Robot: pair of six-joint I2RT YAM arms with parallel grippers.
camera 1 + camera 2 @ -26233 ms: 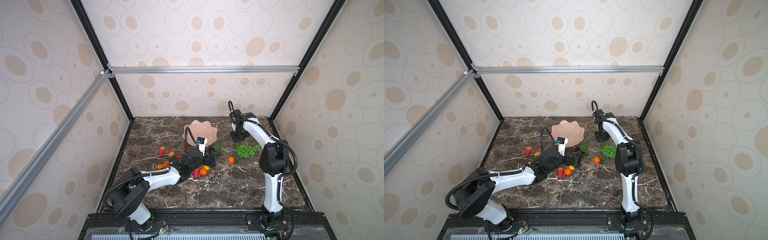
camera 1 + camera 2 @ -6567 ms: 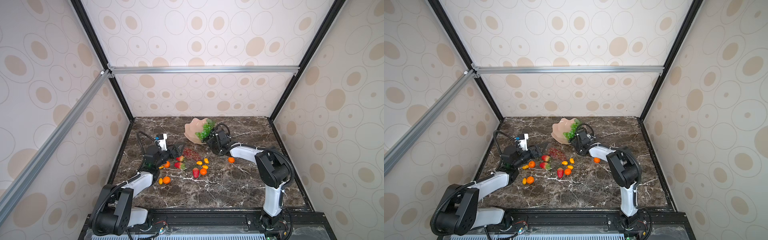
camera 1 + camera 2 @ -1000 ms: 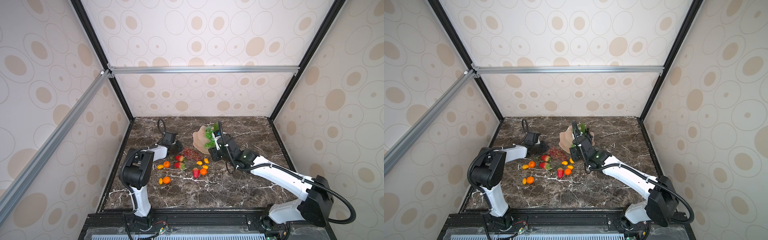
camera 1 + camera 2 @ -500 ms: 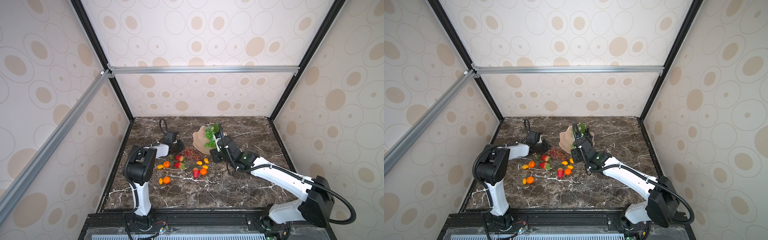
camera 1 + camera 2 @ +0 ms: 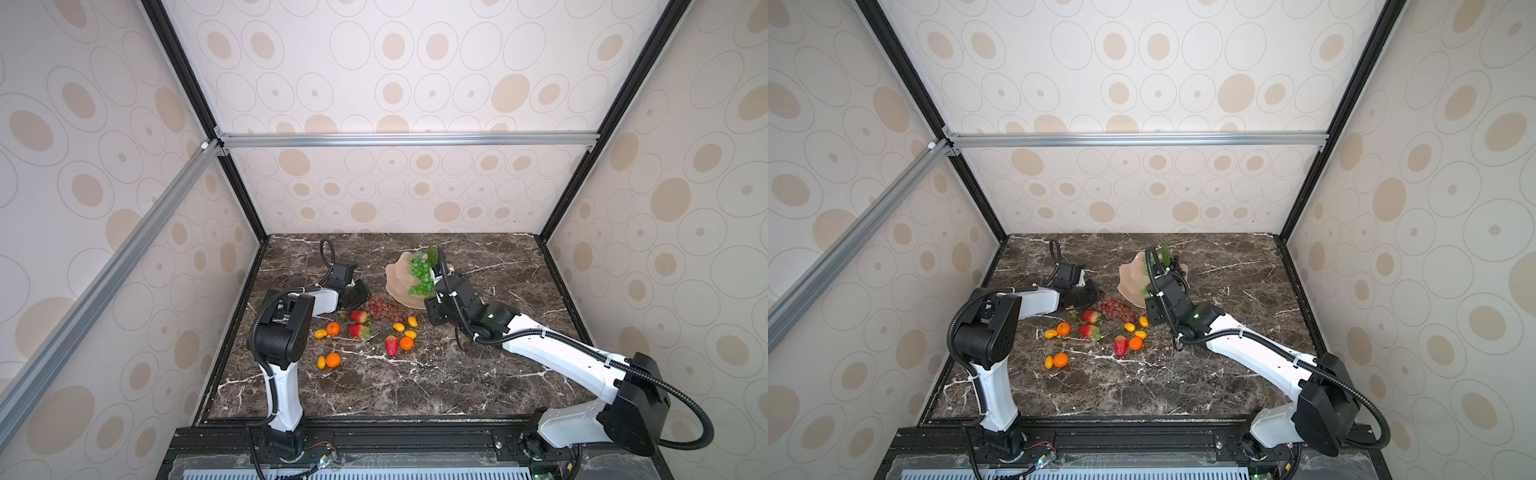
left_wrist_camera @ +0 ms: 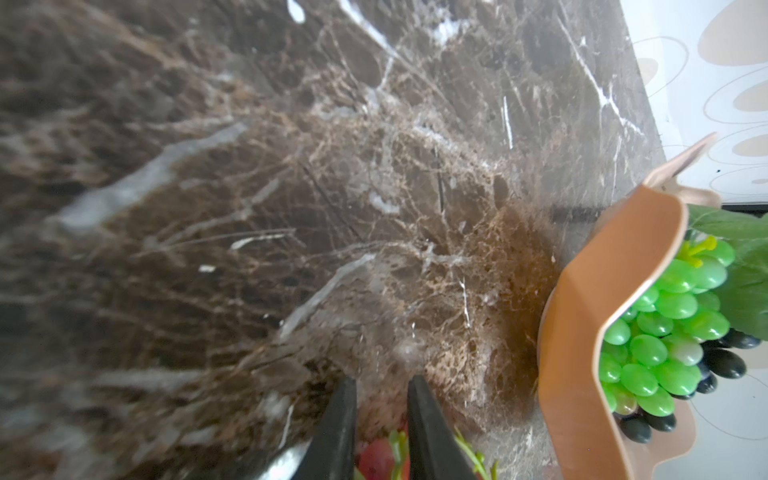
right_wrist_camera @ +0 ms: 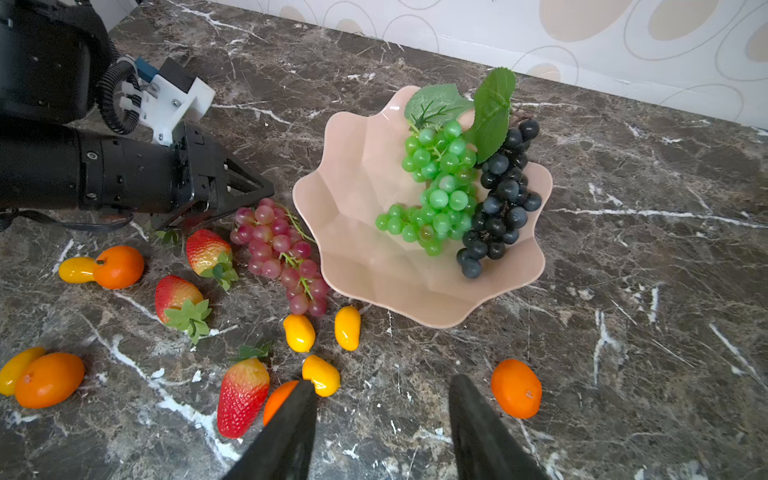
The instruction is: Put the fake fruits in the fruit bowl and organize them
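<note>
The right pincer (image 7: 381, 379) is hanging over the bench (image 7: 623, 291) with its fingers standing wide and nothing lying between them, so it is carrying no fruit. Straight ahead of its tips the fruit bowl (image 7: 361, 187) is sitting on the bench, near but not touching. It is already holding the green grapes (image 7: 436, 195) and the black grapes (image 7: 498, 195), which are lying side by side in the part of the bowl away from the left pincer, with their leaves poking over the rim. Just outside one finger of the right pincer a tangerine (image 7: 516, 388) is resting alone. By the opposite finger a yellow oval (image 7: 320, 374) and a second tangerine (image 7: 276, 401) are crowding right up to the tip, with a strawberry (image 7: 243, 395) just beyond them. Over to the left pincer (image 6: 382, 379): its fingers are standing close together, with only a narrow strip of bench showing between the tips. A red fruit (image 6: 376, 457) with green leaves is peeking out low between them, though I cannot tell whether it is gripped. The red grapes (image 7: 278, 245) are lying just ahead of that pincer's tips, between it and the bowl, their far end reaching right up beside the bowl's rim. A second strawberry (image 7: 205, 249) is lying just beside the red grapes, on the side away from the bowl and close to the left pincer.
</note>
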